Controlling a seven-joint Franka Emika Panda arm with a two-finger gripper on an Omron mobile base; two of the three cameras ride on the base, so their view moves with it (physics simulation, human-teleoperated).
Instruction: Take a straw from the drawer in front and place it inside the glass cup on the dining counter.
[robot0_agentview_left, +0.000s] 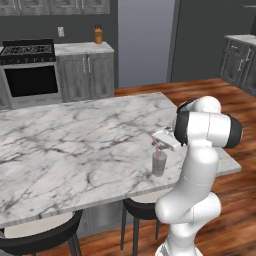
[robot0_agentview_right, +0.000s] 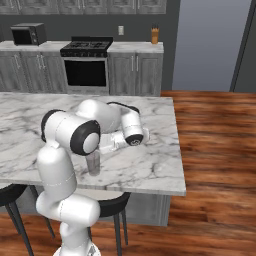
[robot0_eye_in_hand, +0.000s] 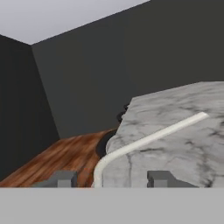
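The glass cup (robot0_agentview_left: 159, 164) stands upright on the dining counter (robot0_agentview_left: 75, 145), close to its near right edge. The reddish-pink straw (robot0_agentview_left: 156, 150) leans inside the cup, its upper part sticking out above the rim. My gripper (robot0_agentview_left: 156, 137) hovers just above and beside the top of the straw. In the hand view its fingertips (robot0_eye_in_hand: 65, 178) stand apart with the straw showing between them, so the gripper (robot0_eye_in_hand: 111, 179) is open. From the right base view the cup (robot0_agentview_right: 94, 166) shows partly behind my arm. The drawer is out of view.
Dark stools (robot0_agentview_left: 40, 235) (robot0_agentview_right: 112, 205) sit under the counter's near edge. A stove (robot0_agentview_left: 30, 70), grey cabinets and a knife block (robot0_agentview_left: 98, 35) line the back wall. Wooden floor (robot0_agentview_right: 215, 150) runs past the counter's right end.
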